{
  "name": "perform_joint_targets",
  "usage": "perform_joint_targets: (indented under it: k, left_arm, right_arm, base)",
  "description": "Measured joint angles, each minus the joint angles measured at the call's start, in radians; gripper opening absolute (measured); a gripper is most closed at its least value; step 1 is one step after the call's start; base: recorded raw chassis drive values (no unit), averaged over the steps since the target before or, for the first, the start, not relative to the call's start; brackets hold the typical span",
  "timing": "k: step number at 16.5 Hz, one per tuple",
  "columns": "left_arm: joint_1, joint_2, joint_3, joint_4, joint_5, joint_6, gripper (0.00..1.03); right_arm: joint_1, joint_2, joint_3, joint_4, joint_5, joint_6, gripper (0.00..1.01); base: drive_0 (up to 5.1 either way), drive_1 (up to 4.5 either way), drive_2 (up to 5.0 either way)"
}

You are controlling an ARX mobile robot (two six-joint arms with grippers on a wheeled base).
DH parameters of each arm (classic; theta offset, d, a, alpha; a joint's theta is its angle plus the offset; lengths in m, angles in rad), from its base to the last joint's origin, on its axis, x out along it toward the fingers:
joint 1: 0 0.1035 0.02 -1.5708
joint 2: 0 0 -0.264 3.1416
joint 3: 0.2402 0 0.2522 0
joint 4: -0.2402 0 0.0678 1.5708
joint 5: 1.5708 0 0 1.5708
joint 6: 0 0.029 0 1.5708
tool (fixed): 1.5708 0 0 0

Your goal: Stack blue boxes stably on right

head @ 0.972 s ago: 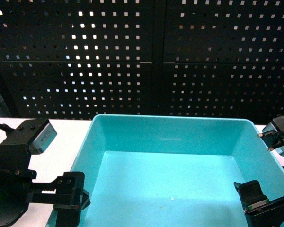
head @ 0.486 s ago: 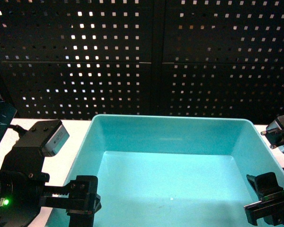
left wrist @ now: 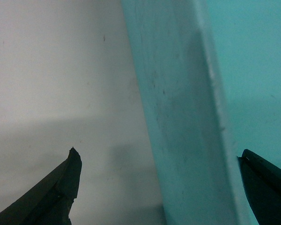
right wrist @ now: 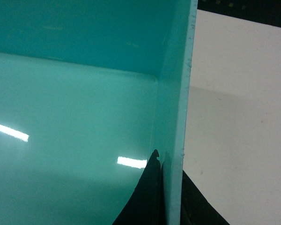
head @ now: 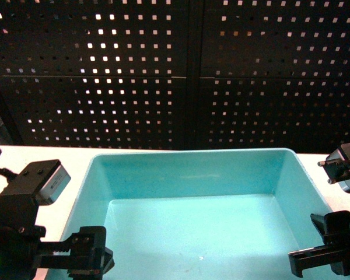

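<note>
In the head view the turquoise tub has dropped lower in the frame and slid toward the left compared with half a second ago, its far rim now sitting further down against the perforated back panel; I judge that it still rests on the table, with only the right gripper closed on it, and a shift leftward is not yet progress toward a stack on the right. The left end effector is at the tub's left wall and the right end effector at its right wall. The left wrist view shows the left wall between two dark fingers that stand spread, the left one well off the plastic, the right one up against it, with the white desk beneath. The right wrist view shows its fingers pressed on either side of the right wall, apparently clamped, though the bottom edge cuts them off.
</note>
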State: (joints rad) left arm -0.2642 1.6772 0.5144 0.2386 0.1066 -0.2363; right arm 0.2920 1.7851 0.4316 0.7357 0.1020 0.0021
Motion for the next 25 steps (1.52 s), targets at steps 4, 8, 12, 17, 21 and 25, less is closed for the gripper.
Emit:
perform_joint_targets:
  k: [4, 8, 12, 17, 21, 25]
  left_arm:
    - [0.020, -0.049, -0.066, -0.008, -0.041, 0.000, 0.69]
    - [-0.031, -0.091, -0.072, -0.009, -0.087, 0.004, 0.29]
    - [-0.039, -0.087, -0.103, 0.069, -0.108, -0.053, 0.02]
    - [-0.034, -0.087, -0.095, 0.065, -0.111, -0.048, 0.02]
    - [-0.042, -0.143, -0.009, -0.033, -0.116, -0.019, 0.02]
    - [-0.035, -0.230, 0.118, -0.087, -0.130, 0.014, 0.02]
  right_arm:
    - [0.048, -0.014, -0.049, 0.048, 0.033, 0.024, 0.02]
    - [0.056, -0.014, -0.079, 0.089, 0.043, 0.027, 0.02]
    - [0.094, -0.023, -0.107, 0.116, 0.085, 0.058, 0.02]
    - [0.031, -0.031, -0.092, 0.084, 0.025, 0.073, 0.02]
    - [-0.032, -0.141, -0.017, -0.065, -0.024, 0.083, 0.02]
    - [-0.053, -0.275, 0.092, -0.129, -0.014, 0.034, 0.02]
  base:
    - [0.0, 0.00, 0.0]
    - [0.0, 0.00, 0.0]
    - [0.0, 0.00, 0.0]
    - [0.0, 0.00, 0.0]
    - [0.0, 0.00, 0.0]
    - [0.0, 0.00, 0.0]
